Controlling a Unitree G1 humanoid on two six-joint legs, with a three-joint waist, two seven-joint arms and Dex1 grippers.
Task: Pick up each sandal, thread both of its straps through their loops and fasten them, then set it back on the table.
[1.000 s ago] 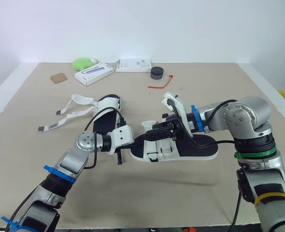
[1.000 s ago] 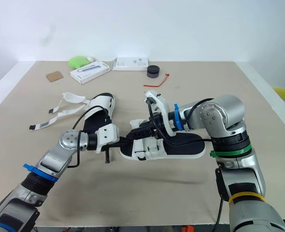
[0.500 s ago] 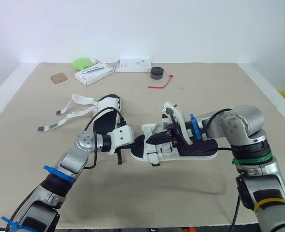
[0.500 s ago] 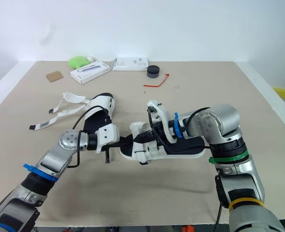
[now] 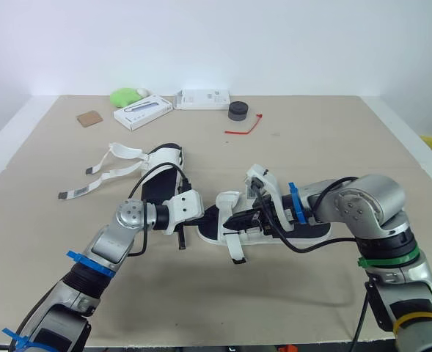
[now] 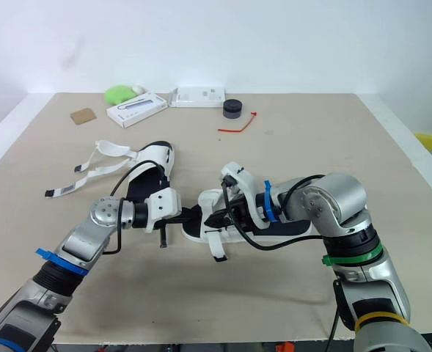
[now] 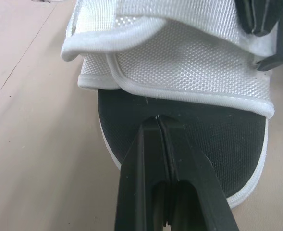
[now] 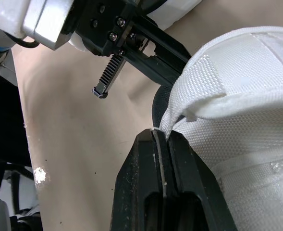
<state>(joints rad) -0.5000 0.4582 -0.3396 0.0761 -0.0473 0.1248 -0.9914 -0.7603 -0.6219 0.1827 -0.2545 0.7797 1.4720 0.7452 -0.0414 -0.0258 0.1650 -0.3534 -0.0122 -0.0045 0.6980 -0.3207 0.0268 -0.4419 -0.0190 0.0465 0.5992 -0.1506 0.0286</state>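
Lowered from where it stood a second ago, the right end effector [image 5: 238, 220] now lies close over the black-soled sandal with white mesh straps [image 5: 304, 229]. The sandal rests on the beige counter [image 5: 311, 147] between both arms, and its loose white strap end [image 5: 235, 249] has dropped over the sole's near edge. The right fingers [image 8: 146, 163] are pressed together on the edge of the front mesh strap [image 8: 237, 86]. The left end effector [image 5: 207, 215] has its fingers [image 7: 146, 159] pressed together, tips on the sole's toe end. A second matching sandal [image 5: 164, 172] lies just beyond, straps unfastened.
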